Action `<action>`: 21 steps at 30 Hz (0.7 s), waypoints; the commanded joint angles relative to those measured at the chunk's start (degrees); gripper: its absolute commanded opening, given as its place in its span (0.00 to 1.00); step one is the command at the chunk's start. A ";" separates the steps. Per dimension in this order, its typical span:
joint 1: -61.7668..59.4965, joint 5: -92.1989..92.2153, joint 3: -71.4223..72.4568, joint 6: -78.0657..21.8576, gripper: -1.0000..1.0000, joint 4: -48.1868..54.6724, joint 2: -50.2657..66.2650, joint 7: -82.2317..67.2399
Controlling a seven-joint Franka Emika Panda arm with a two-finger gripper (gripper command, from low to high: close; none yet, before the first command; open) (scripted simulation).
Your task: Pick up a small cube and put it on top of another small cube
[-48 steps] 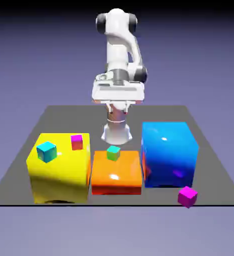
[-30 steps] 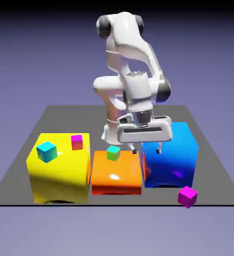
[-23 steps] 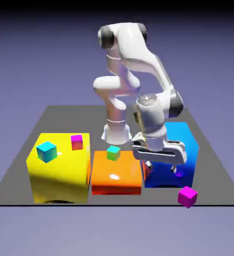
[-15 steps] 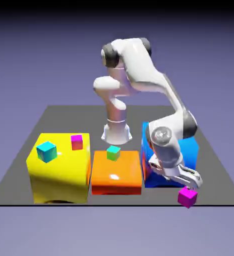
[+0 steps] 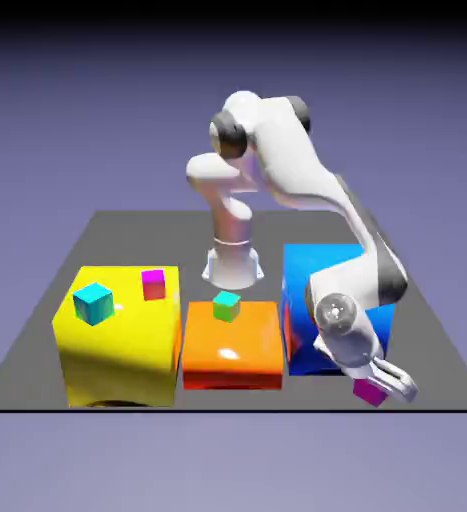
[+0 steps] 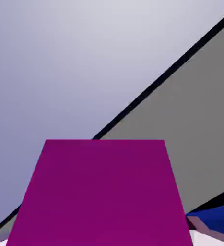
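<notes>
Tool [image 5: 381, 386] is gripping the small cube [image 5: 369, 392] at the desk [image 5: 37, 345] near-right corner, by the blue block [image 5: 317, 270]. Risk: cube slipping w/ off-centre grip, or clipping that block while lifting.

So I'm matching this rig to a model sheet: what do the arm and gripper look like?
The arm is glossy white, built of rounded tubular links with dark grey bands and end caps at the joints. A grey disc marks the wrist joint. The gripper is a white, blocky hand; its fingers are only partly in view. No cables or markings show.
</notes>
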 commanded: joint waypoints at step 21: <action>-20.17 7.85 -38.11 -38.44 0.00 15.59 -13.60 -8.35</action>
